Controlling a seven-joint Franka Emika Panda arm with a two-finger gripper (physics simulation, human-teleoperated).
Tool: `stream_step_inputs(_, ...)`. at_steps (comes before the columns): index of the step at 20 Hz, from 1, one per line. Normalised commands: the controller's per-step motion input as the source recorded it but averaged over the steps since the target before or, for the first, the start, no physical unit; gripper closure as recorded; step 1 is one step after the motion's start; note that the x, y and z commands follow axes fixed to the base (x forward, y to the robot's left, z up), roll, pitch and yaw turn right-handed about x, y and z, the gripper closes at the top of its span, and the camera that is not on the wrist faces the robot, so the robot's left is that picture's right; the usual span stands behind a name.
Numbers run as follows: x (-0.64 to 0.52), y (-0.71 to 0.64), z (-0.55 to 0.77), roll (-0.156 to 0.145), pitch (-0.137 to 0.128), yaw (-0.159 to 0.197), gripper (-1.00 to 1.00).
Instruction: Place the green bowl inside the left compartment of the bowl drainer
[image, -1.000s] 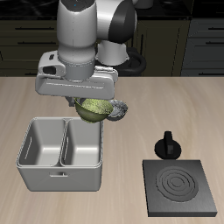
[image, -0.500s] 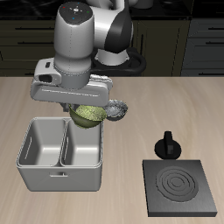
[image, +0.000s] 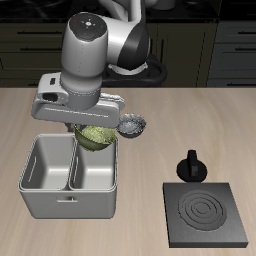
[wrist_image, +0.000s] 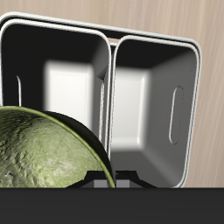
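My gripper (image: 96, 127) is shut on the olive-green bowl (image: 95, 135) and holds it in the air, tilted. The bowl hangs over the back rim of the light-grey bowl drainer (image: 45, 205), above the compartment nearer the stove plate (image: 95, 172). In the wrist view the green bowl (wrist_image: 44, 149) fills the near field, with both empty wells of the drainer (wrist_image: 198, 87) below it. The well under the bowl (wrist_image: 74, 96) is bare. The fingers are mostly hidden by the hand and the bowl. I cannot tell which of the two wells is the left compartment.
A grey-silver bowl (image: 134, 126) sits on the table just behind the drainer's far corner, close to the arm. A small black knobbed object (image: 190, 165) stands beside a flat black stove plate (image: 205, 213) near the front edge.
The arm has carried the green bowl sideways away from the silver bowl, so that it hangs over the drainer's back rim. The bowl stays gripped.
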Motion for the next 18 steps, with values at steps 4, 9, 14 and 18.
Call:
stream_step_inputs(4,-0.08,0.0,0.03,-0.007,-0.021,0.064,-1.0)
stream_step_inputs(9,-0.1,0.03,0.01,-0.004,-0.004,0.01,-1.0)
stream_step_inputs(14,-0.05,-0.01,0.02,0.01,0.0,0.007,-1.0)
stream_step_inputs(18,-0.13,0.12,0.12,0.033,-0.043,0.027,-1.0)
